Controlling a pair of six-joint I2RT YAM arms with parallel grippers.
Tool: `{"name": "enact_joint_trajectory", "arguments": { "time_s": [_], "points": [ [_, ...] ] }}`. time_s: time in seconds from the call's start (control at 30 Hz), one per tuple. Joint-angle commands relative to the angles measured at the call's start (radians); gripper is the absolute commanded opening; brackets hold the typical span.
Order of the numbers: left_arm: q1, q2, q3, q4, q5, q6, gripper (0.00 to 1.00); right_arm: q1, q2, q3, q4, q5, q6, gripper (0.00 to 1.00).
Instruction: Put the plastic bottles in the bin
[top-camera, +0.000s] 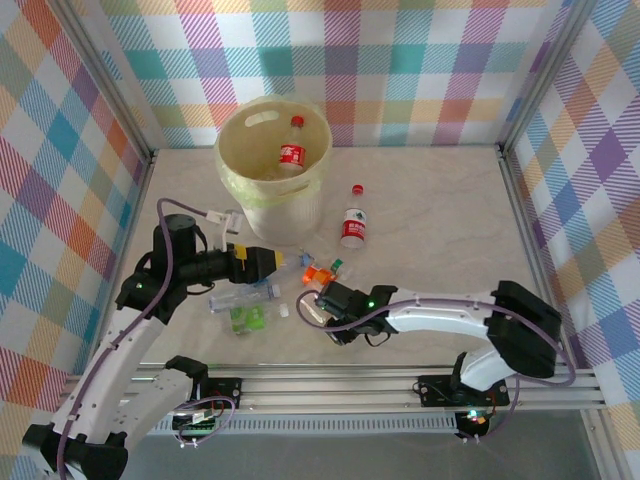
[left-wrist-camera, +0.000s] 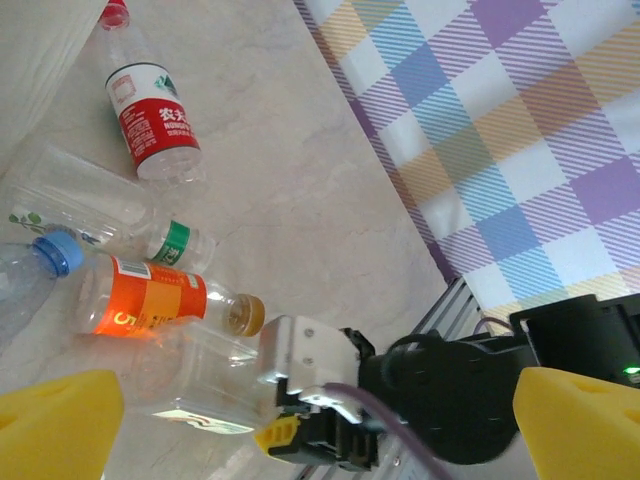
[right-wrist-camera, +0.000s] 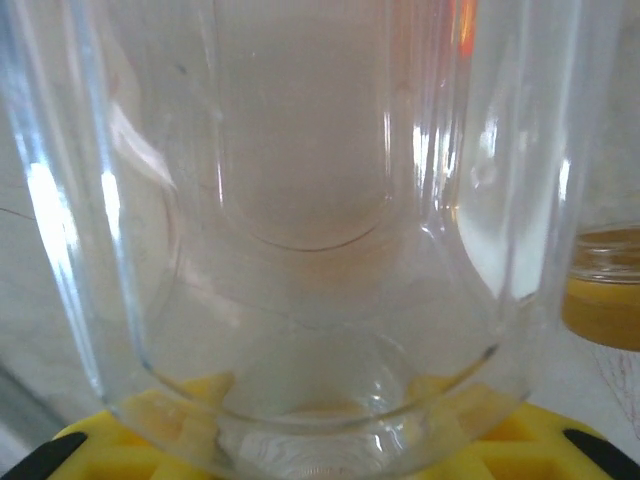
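Two right fingers (right-wrist-camera: 540, 452) — snug around clear bottle (right-wrist-camera: 320, 200)

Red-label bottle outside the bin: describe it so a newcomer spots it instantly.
Find the pale yellow bin at the table's back. Right of it a clear bottle lies alone, red cap at its far end. Its red-and-white label and isolation separate it from the bottle cluster nearer the front edge.

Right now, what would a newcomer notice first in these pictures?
The big pale yellow bin stands at the back of the table, left of centre, with a red-labelled bottle already inside. In front of it lies a jumble of bottles, an orange-labelled bottle standing out. In the right wrist view a clear bottle looms close against the right gripper.
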Motion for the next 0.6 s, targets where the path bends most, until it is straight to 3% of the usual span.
{"name": "enact_joint_trajectory", "arguments": {
  "time_s": [0.0,0.3,0.57],
  "points": [
    [-0.011,-0.018,-0.035,0.085,0.032,-0.059,1.00,0.001,-0.076,-0.004,0.062,-0.058,0.065,0.36],
    [-0.049,0.012,-0.080,0.167,0.001,-0.227,1.00,-0.004,-0.155,0.054,0.110,-0.086,0.134,0.36],
    [-0.121,0.037,-0.106,0.164,-0.077,-0.275,1.00,-0.010,-0.170,0.107,0.139,-0.085,0.129,0.36]
  ]
}}
